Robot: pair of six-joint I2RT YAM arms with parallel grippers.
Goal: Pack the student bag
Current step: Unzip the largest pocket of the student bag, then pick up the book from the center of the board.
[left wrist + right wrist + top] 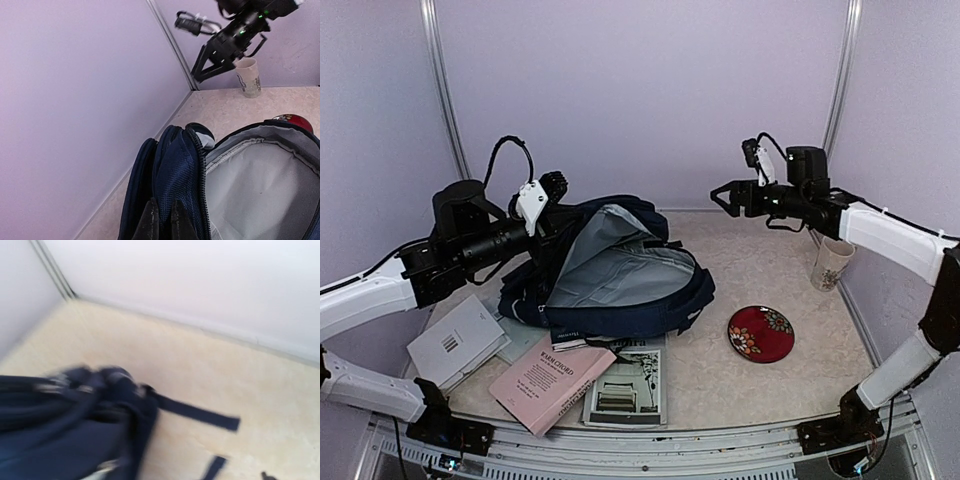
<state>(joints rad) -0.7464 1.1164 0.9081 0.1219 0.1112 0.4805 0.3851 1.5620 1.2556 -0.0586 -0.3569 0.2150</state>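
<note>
Student bag: the student bag (620, 270) lies on the table (770, 260), left of centre, with its main compartment gaping and the grey lining on show.
Left claw: the left claw (553, 190) is pinched tight on the bag's upper rim beside the zip, lifting that edge. My read is that it's propping the mouth open for loading.
Right claw: the right claw (723, 197) has its jaws spread wide and grips nothing, up in the air well right of the bag.
Right wrist view: blurred, showing dark fabric and a loose black strap (195, 412); its own fingers aren't visible.
Not yet packed: a pink booklet (550, 380), white book (455, 343) and black-and-white booklet (628, 385) crowd the bag's near side. A red plate (761, 334) and cup (832, 264) sit to the right.
Next, likely: the free claw drops for an item.
Risk: the rim could slip and the mouth sag shut.
</note>
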